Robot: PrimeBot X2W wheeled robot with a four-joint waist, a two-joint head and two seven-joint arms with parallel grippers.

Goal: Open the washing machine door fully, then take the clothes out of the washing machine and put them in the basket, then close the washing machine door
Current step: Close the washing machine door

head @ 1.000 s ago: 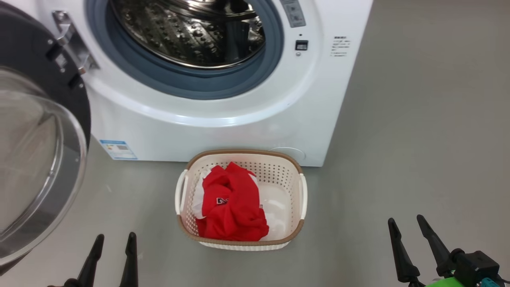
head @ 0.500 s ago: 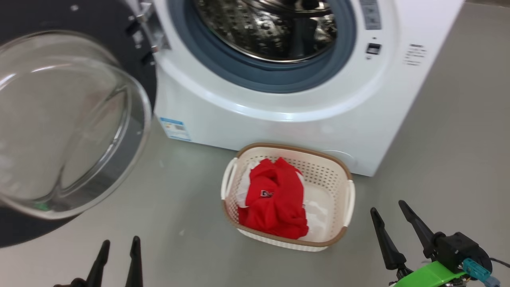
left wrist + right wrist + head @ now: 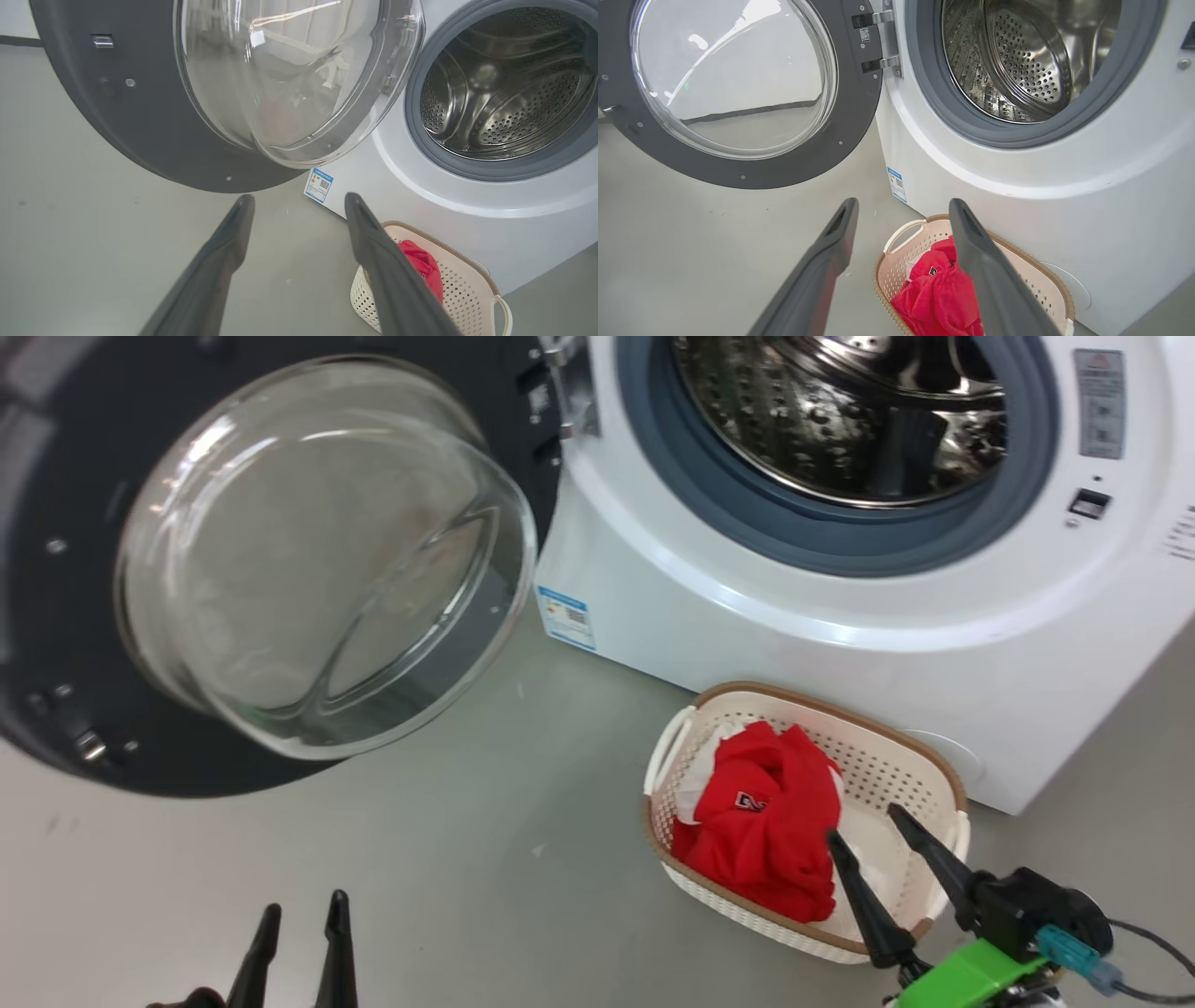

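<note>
The washing machine door hangs open to the left, its glass bowl bulging toward me. The white washing machine shows a bare steel drum. In front of it on the floor stands the basket with the red clothes inside. My right gripper is open and empty, overlapping the basket's near right side in the head view. My left gripper is open over bare floor, below the door. The wrist views show the left gripper and right gripper open, with the door and clothes beyond.
Grey floor stretches between the open door and the basket. A blue label sticker sits on the machine's lower left corner. The door hinge is at the opening's left edge. A grey rubber gasket rings the drum.
The head camera has swung left, so the machine and basket have shifted right and the door has come fully into view. My right gripper has drifted left and now overlaps the basket.
</note>
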